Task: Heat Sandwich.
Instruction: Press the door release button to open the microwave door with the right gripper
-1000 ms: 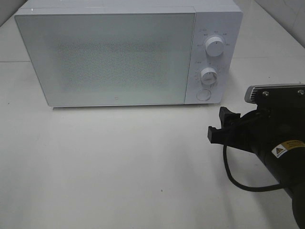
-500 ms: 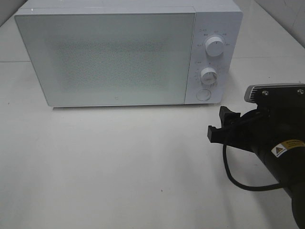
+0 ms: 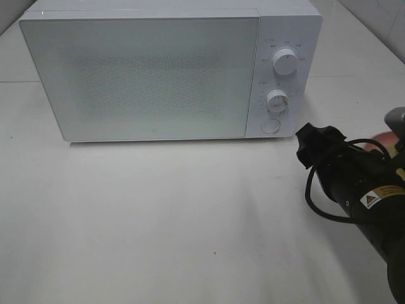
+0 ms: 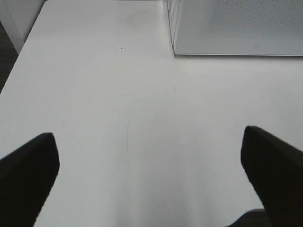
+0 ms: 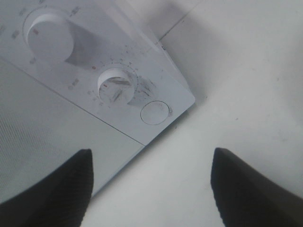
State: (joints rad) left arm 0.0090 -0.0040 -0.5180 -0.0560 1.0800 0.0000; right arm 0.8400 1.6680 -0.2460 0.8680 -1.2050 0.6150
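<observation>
Right arm (image 3: 357,180) swung toward the microwave (image 3: 158,69), baring perhaps a plate (image 3: 385,137); both arms' jaws apart.

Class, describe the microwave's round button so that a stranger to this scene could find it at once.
Find the white microwave on the white table and look at the control panel right of its door. There the upper knob stands above the lower knob, and the button sits just under the lower one. Unlike the knobs, it is a flat disc with no pointer or scale marks.
</observation>
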